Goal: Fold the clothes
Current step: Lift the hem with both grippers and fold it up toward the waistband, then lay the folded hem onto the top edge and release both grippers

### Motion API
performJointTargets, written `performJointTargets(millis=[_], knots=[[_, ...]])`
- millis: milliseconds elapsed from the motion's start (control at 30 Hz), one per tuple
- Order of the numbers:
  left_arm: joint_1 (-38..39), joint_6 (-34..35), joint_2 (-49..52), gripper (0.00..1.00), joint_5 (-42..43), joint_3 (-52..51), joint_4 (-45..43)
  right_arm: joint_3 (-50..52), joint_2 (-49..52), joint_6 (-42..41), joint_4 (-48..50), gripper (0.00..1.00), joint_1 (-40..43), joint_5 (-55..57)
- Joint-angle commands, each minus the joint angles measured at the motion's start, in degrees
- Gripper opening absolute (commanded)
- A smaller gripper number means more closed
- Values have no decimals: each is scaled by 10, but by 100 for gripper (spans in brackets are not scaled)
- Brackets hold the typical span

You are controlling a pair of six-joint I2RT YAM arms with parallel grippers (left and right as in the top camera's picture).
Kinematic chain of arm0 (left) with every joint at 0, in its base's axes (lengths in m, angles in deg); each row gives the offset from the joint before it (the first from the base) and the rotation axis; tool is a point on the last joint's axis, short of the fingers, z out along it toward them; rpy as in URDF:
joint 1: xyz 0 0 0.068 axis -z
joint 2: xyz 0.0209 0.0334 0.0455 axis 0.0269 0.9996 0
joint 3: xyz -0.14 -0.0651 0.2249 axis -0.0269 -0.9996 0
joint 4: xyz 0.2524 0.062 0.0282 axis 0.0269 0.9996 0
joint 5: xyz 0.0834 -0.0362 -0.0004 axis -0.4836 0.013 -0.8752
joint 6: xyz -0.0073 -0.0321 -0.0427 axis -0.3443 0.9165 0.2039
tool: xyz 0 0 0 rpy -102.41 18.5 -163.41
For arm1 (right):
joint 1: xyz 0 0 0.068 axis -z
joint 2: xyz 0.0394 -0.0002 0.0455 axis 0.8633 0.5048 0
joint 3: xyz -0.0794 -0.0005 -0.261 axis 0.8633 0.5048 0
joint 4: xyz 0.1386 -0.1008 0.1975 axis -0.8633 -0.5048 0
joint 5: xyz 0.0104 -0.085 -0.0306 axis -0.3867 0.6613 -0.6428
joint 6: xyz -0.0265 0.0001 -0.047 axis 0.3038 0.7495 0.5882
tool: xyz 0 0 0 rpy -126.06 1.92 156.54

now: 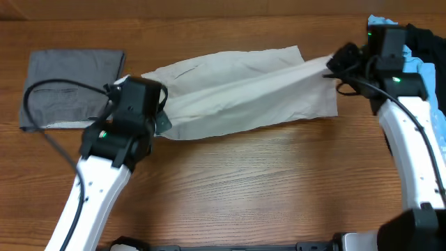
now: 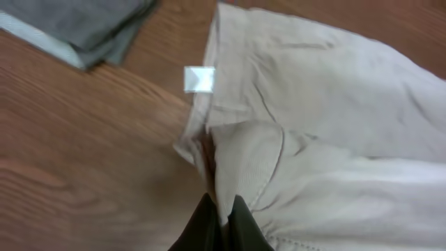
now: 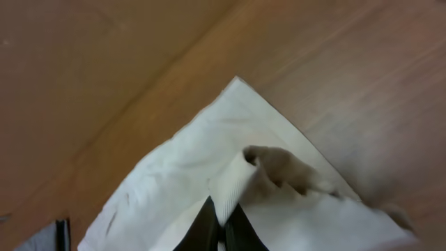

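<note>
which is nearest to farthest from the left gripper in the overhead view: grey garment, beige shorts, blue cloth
From the left gripper:
1. beige shorts, in its grip, centre
2. grey garment, to its left
3. blue cloth, far right edge

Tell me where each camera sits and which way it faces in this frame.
Overhead: fixed above the table, looking straight down; both arms show, left gripper and right gripper pinching opposite ends of the shorts.
Left wrist: on the left arm, looking past its shut fingers at the end with the white tag.
Right wrist: on the right arm, looking past its shut fingers at a shorts corner.
Shared: overhead and left wrist both show the grey garment.
</note>
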Motion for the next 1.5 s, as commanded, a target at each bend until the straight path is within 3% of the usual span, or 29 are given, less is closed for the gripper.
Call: performJointTargets(millis=[0,400,633,1033,1333,1400,1467], knots=[[-4,15,36,4,-96,14,-25,-19,21,4,39,4,-9,30],[-65,51,148,4,-94,14,-152,-19,116,4,170,4,-23,35],[-74,3,154,4,-87,14,-223,-19,151,4,249,4,-31,35],[-75,3,245,6,-76,13,-247,-17,201,4,261,4,-44,43],[-75,3,302,6,-89,13,-327,-17,256,4,317,4,-56,48],[-75,3,311,11,-89,13,-336,-17,266,4,333,5,-56,49],[-75,-7,315,35,-91,13,-344,-17,273,4,348,17,-56,48]])
